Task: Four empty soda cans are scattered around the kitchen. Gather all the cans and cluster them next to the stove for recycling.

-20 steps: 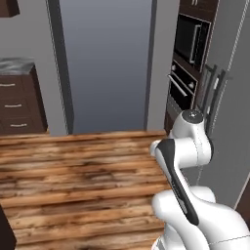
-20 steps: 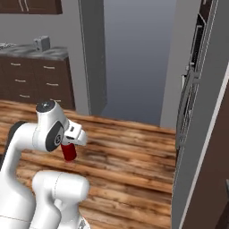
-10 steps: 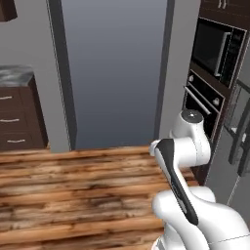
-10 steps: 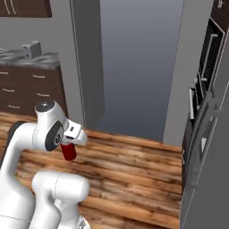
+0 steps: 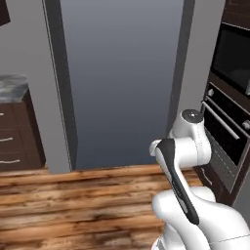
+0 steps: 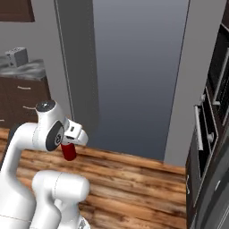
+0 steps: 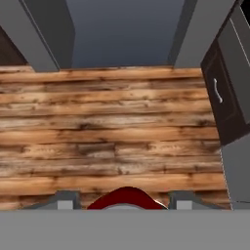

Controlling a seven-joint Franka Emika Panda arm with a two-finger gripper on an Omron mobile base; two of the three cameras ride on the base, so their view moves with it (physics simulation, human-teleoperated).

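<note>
Room: wooden plank floor (image 6: 134,179) runs across the foreground, with a tall grey doorway (image 6: 134,67) behind it.
Left side: dark drawer cabinets (image 6: 22,100) stand under a mottled grey counter (image 6: 24,69); a silver toaster (image 6: 15,56) sits on that counter in the right base view.
Centre: the arm is folded up in front of the base, well above the floor.
Soda can: a red can (image 6: 68,151) hangs below the white hand, clear of every surface, not yet near any stove.
Gripper: the gripper (image 7: 124,205) is clamped around the soda can; in the hand view the two dark finger tips (image 7: 66,199) flank the can's red body on both sides.
Right side: a dark built-in oven stack (image 5: 227,122) with bar handles rises beside the arm.
Handling: an empty can is likely very light, thin-walled and easy to dent, and its smooth painted side could slip. A gentle squeeze across the middle of the body, can kept upright, looks the safest hold.
Right base view gives: the can's side and how it hangs under the hand, plus the toaster.
Left base view gives: the arm's back and the oven front, with the can hidden behind the arm.
Hand view gives: the fingers bracketing the can, the floor straight below, and a dark drawer front (image 7: 222,97) at the right.
</note>
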